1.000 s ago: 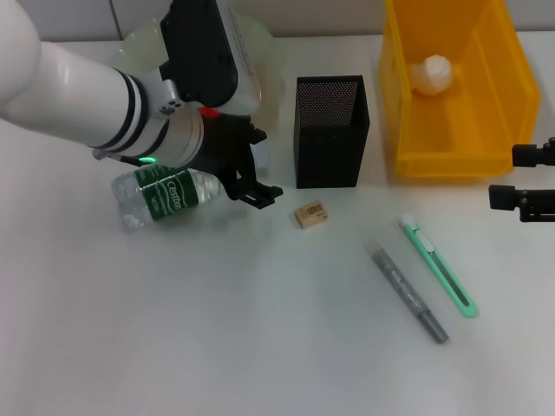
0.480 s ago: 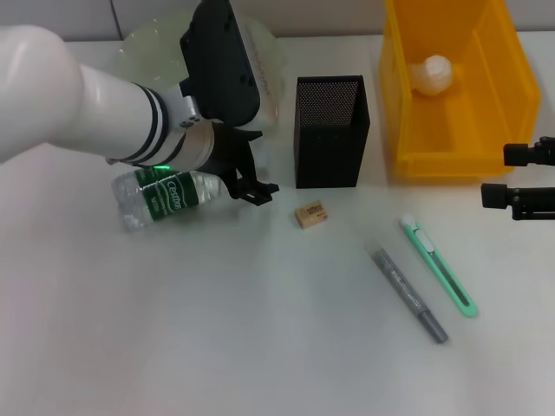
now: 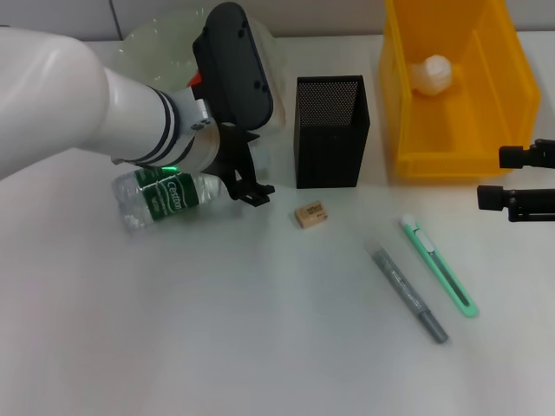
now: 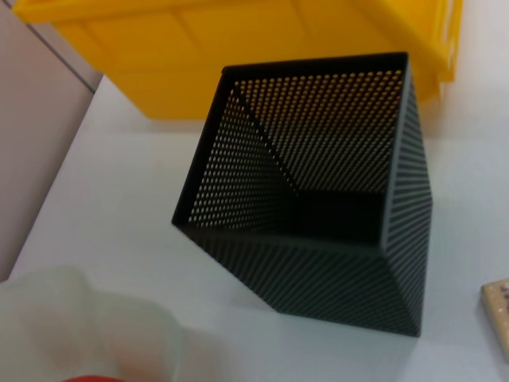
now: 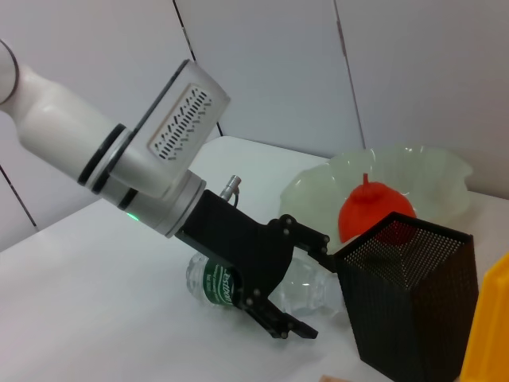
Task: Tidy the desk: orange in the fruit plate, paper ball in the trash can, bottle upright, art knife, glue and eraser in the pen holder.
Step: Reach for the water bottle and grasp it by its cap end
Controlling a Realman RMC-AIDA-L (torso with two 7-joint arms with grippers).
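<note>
Nearest the robot, on the open desk, the grey glue stick and the green art knife lie side by side, both angled away toward the pen holder. Beyond them the eraser lies just in front of the black mesh pen holder.

The bottle lies on its side to the left, its long axis running roughly across the desk, cap end toward the pen holder. The left gripper sits at that cap end, fingers spread apart with the bottle's clear end between or just behind them; contact cannot be confirmed. Judgement: the bottle falls to the left arm, which is far nearer.

The right gripper hangs at the desk's right edge, well apart from the loose items; its fingers show separated, holding nothing.

Farthest back, the orange rests in the fruit plate, and the paper ball lies in the yellow trash can.
</note>
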